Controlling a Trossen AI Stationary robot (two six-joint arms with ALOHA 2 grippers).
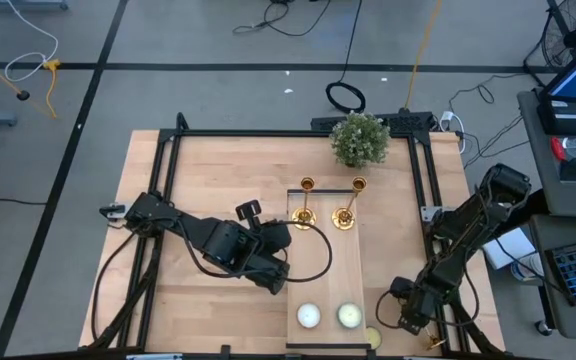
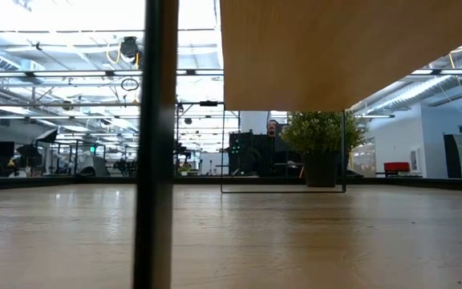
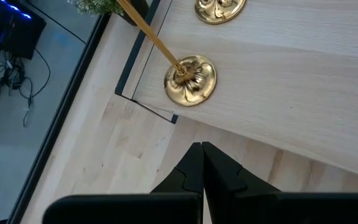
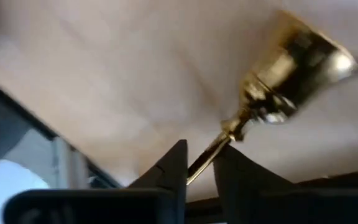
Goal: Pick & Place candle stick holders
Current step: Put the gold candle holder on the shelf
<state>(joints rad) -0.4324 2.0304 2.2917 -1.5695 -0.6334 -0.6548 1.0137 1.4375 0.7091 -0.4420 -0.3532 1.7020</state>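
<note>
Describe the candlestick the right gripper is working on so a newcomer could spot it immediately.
Start at the long pale board in the middle of the table, then go past its near right corner to the right gripper. Its fingers close around the thin stem of a brass candlestick; unlike the two standing candlesticks by the plant, it's off the board.

A small potted plant (image 1: 359,139) with pale green leaves stands at the far edge of the wooden surface (image 1: 218,180). A light wooden board (image 1: 326,270) runs from mid-surface to the near edge. Near that end rest two round pale candles (image 1: 309,316), one possibly greenish.
</note>
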